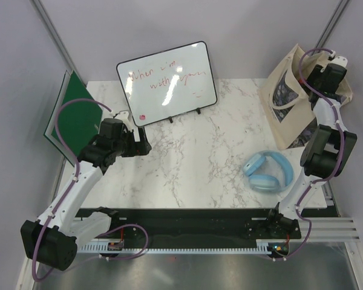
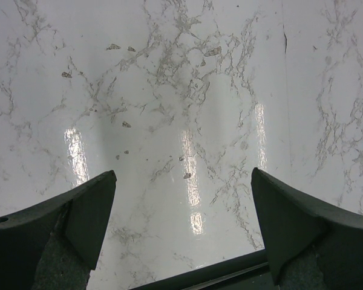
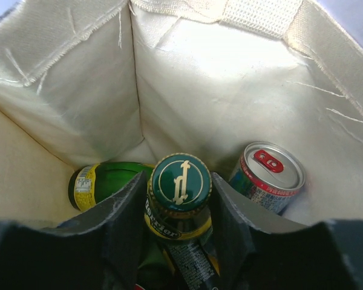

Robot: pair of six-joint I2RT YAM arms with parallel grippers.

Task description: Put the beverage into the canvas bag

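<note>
Down inside the canvas bag (image 3: 199, 78), which stands at the far right corner of the marble table (image 1: 199, 157), the green glass bottle (image 3: 178, 181) sits upright with its green crown cap facing the right wrist camera. The right gripper (image 3: 178, 184) reaches into the bag's mouth from above, its jaws set narrow. One dark finger (image 3: 124, 223) lies against the left side of the bottle's neck and the other against the right side, and no gap shows on either side. Just left of that bottle, a second green bottle (image 3: 103, 181) with a yellow label lies on its side at the bottom of the bag. To the right, a drink can (image 3: 269, 175) with a red tab stands upright near the cloth wall, apart from the held bottle. From above, the bag's dark printed panel faces left and the right arm's wrist covers the opening. Near the bag, on the right side of the table, lie light blue headphones (image 1: 269, 172). A whiteboard (image 1: 166, 81) with red handwriting stands at the far edge, and a green board (image 1: 75, 118) leans at the far left. The left gripper (image 2: 183, 175) hovers over bare marble on the left, jaws spread wide, holding nothing.
</note>
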